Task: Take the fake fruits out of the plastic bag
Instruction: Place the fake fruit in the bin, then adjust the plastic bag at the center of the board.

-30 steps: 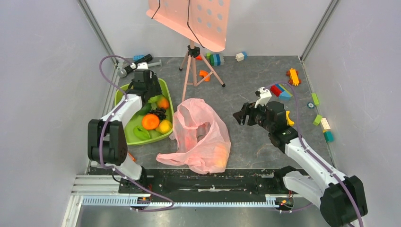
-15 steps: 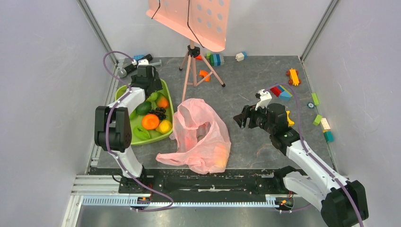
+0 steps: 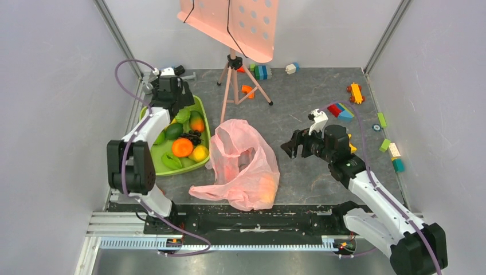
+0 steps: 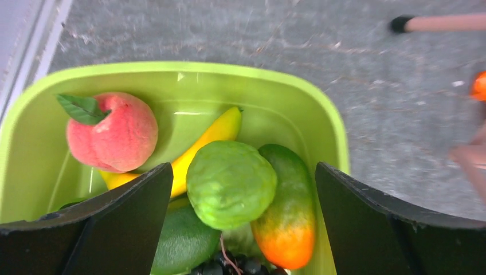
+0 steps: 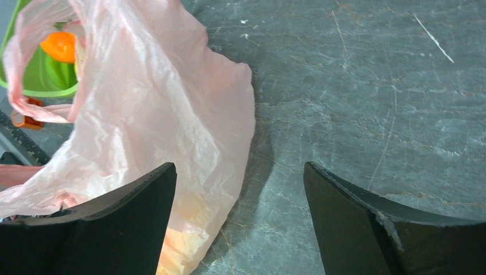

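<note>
the grey table (image 3: 309,109) carries the plastic bag (image 3: 243,166) in its middle, toward the near edge. the bag's left side is just beside the green tray (image 3: 203,114), and the right gripper (image 3: 293,146) is near its other side, not touching it. the bag looks very light, thin and soft, so it will probably crumple and slide instead of resisting. a pinch on a fold of the film or on a loop handle seems better than a push. a yellow-orange lump (image 3: 265,189) shows through its near corner; i judge this is a fruit left inside. the right arm reaches forward and turns left toward the bag. its fingers are wide apart and hold nothing, well above the table, with the bag's edge before one finger in the wrist view. the left arm is stretched over the far end of the tray. the left gripper (image 4: 242,189) points down with its fingers spread and empty above a green citrus fruit (image 4: 231,183), next to a mango (image 4: 286,217), a banana (image 4: 215,134) and a peach (image 4: 114,133).
</note>
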Available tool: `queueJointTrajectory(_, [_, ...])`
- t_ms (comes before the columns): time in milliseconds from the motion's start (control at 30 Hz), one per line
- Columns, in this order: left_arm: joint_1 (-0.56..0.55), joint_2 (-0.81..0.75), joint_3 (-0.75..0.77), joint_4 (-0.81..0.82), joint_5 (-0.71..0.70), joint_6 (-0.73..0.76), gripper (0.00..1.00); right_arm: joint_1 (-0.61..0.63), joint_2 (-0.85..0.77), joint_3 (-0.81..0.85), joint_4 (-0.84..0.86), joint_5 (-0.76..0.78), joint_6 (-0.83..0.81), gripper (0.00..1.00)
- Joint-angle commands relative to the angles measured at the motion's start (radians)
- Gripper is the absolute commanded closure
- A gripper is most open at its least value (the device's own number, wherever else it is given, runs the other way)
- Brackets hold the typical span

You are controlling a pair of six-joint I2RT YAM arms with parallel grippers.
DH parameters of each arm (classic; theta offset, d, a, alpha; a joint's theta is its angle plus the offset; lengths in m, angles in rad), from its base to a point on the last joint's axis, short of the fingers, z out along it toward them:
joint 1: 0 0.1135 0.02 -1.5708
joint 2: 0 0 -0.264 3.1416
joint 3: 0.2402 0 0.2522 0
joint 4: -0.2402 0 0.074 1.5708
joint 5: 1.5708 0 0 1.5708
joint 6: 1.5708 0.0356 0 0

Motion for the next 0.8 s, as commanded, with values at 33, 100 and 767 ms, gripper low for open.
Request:
queueJointTrajectory(33, [0.004, -0.251, -0.046, 0.023, 0.124, -0.065, 0.00, 0.068, -0.021, 0.127, -0.011, -0.016, 0.037, 0.11])
queueJointTrajectory(100, [0.004, -0.333, -0.098, 0.039, 0.173, -0.103, 0.00, 0.133, -0.006, 0.178, -0.034, 0.039, 0.058, 0.09])
queueJointTrajectory(767, [-0.001, -0.799, -0.334, -0.066, 0.449, -0.125, 0.00, 0.473, 0.399, 0.431, -0.114, 0.420, 0.211, 0.21])
